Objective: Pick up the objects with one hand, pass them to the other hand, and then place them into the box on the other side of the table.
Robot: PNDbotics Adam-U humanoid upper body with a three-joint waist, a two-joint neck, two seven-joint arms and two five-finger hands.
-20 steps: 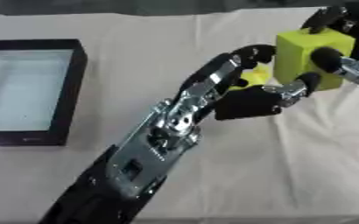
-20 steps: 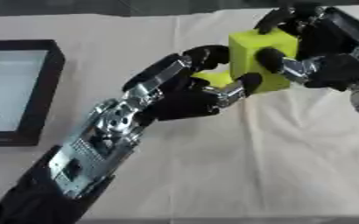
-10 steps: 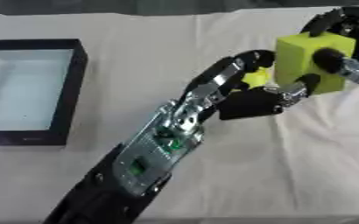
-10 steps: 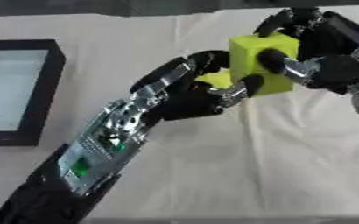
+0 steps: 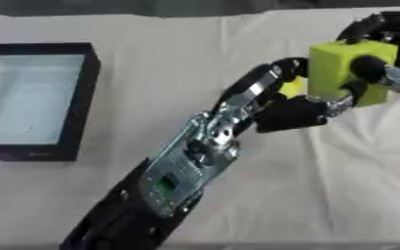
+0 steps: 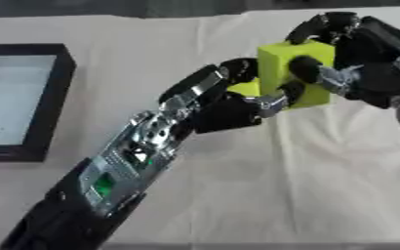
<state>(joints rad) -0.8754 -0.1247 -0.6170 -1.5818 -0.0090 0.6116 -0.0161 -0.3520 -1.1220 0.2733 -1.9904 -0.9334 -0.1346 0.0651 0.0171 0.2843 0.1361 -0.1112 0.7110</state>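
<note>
Right hand (image 6: 370,73) grips yellow-green block (image 6: 295,73); left hand (image 6: 237,105) touching.

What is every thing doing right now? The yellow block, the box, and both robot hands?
Yellow block: held up off the table, between both hands.
Right hand: fingers curled round the block.
Left hand: fingers curled against the block's near side.
Box: open, sitting on the table's left side, nothing visible inside.

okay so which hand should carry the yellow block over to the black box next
Probably the left hand. It is already at the yellow block, which the right hand grips, and its arm enters from the side where the black box sits. The right hand would have to reach across the table.
</note>
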